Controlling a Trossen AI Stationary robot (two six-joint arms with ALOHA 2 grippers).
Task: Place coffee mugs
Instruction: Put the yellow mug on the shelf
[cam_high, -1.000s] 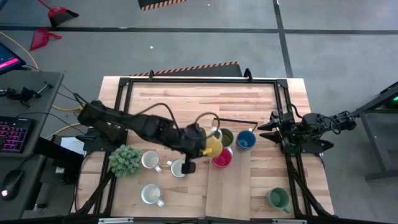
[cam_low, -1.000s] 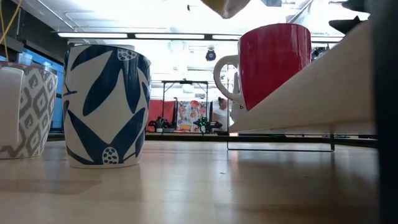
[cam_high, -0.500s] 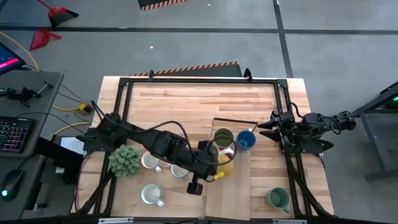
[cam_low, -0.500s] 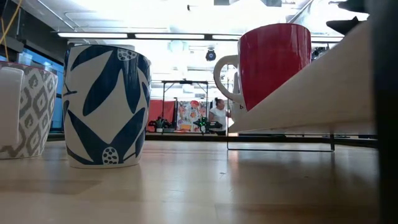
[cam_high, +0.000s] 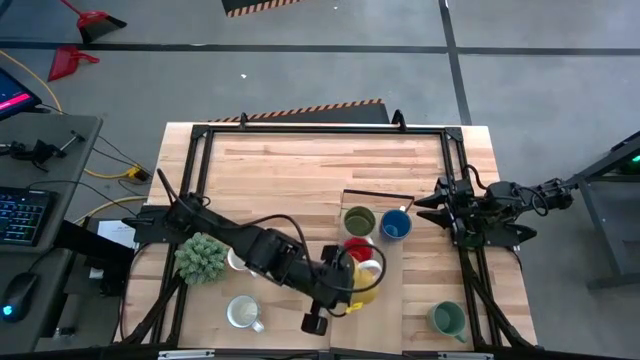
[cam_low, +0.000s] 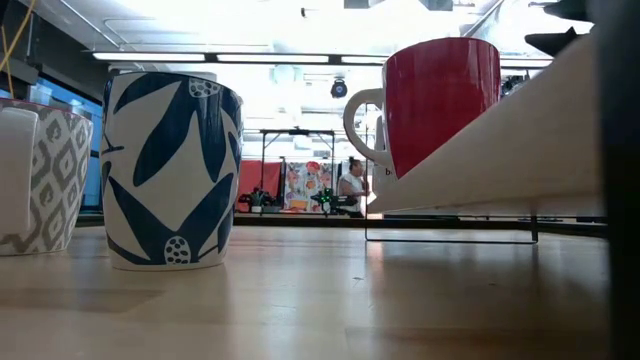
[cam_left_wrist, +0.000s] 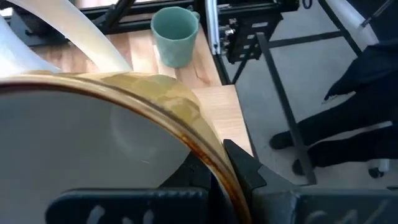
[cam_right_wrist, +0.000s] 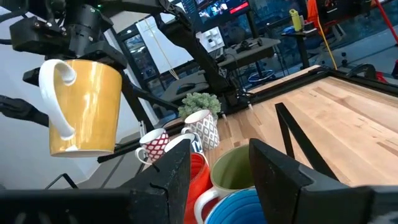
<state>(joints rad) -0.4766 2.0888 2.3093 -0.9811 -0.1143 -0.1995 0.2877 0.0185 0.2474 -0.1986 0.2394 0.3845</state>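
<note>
the left tool (cam_high: 352, 285) hangs over the near middle of the wooden desk (cam_high: 300, 170), clamped on the yellow ceramic mug (cam_high: 366, 283) beside the red mug (cam_high: 358, 250). behind the red mug stand the olive green mug (cam_high: 359, 221) and, to its right, the blue mug (cam_high: 395, 226). the teal green mug (cam_high: 447, 319) sits near the right front corner. the bushy green artificial plant (cam_high: 202, 257) stands at the left, a white mug (cam_high: 242, 313) in front of it. the right tool (cam_high: 428, 210) waits at the right edge.

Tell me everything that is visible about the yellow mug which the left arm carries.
The yellow mug looks like glossy ceramic: mustard yellow outside, white inside, with a white side handle. It hangs tilted in the air, touching no other mug. The left gripper holds it by the rim, jaws shut on the wall. From above it sits over the raised board's front part, just in front of the red mug.
</note>
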